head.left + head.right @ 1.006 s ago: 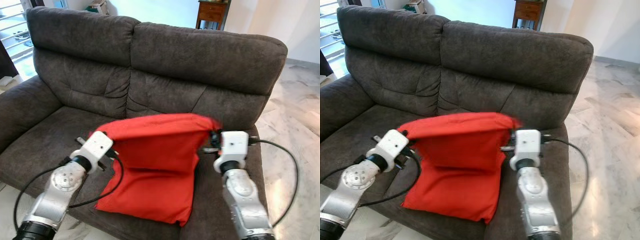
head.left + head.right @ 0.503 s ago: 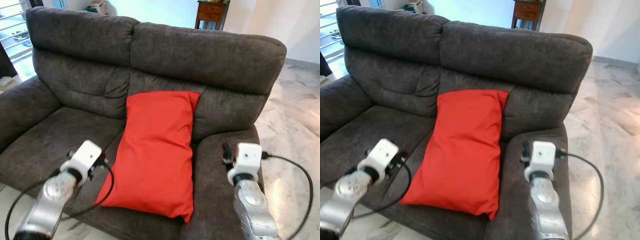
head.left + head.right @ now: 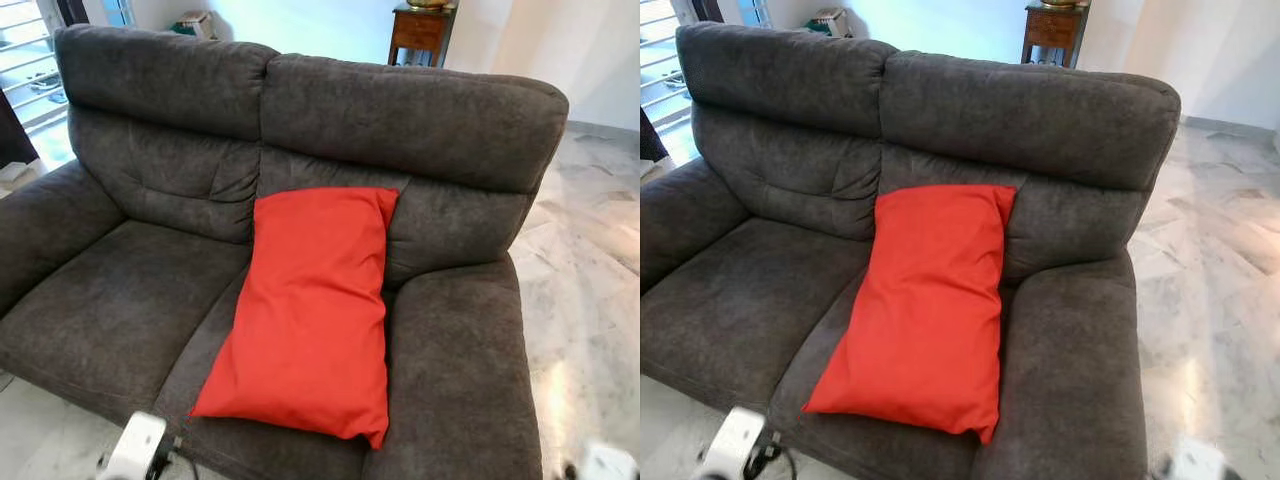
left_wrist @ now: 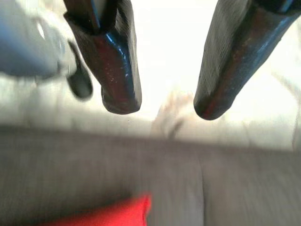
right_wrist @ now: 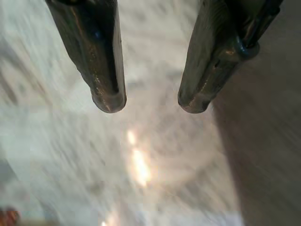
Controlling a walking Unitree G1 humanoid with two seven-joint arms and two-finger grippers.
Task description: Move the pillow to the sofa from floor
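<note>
Left eye view: the red pillow [image 3: 305, 310] lies on the grey sofa [image 3: 420, 110], its top edge leaning on the backrest and its lower end near the front edge of the seat, just beside the armrest at 3 o'clock. Task item judged placed.

Left gripper [image 4: 162, 106]: fingers apart, empty, low at 7 o'clock off the seat front. Right gripper [image 5: 148, 103]: fingers apart, empty, over the marble floor [image 3: 585, 290] at 5 o'clock.

Recommendation: lower both arms straight clear of the cushion, avoiding any brush against the pillow's lower corner, which rests near the seat's front edge and could slide.
</note>
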